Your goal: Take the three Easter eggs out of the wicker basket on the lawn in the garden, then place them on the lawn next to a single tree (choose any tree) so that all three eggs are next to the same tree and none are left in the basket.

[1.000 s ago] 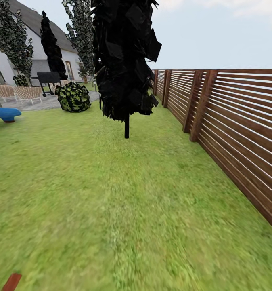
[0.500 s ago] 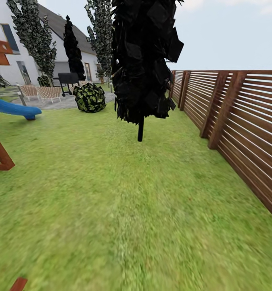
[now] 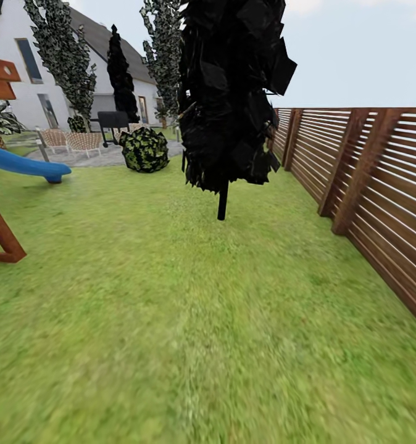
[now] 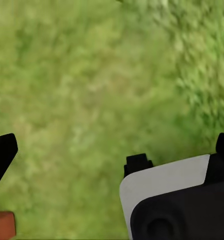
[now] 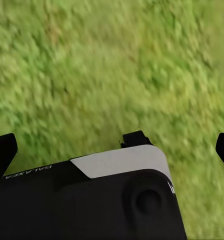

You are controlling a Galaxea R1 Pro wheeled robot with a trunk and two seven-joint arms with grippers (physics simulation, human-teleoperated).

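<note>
Head view in transit: no basket or eggs in sight, both grippers (left point(image 4: 112, 150), right point(image 5: 112, 145)) spread apart and empty over the lawn point(image 3: 171, 320); we should pass the black-trunked tree point(image 3: 232, 98) at upper centre, scanning for the basket

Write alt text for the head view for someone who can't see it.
A wide green lawn stretches ahead to a thin-trunked, all-black tree, with a brown slatted fence along the right. At the left are a blue slide and red-brown wooden frame; behind stand a round shrub, wicker chairs, taller speckled trees and a white house.
</note>
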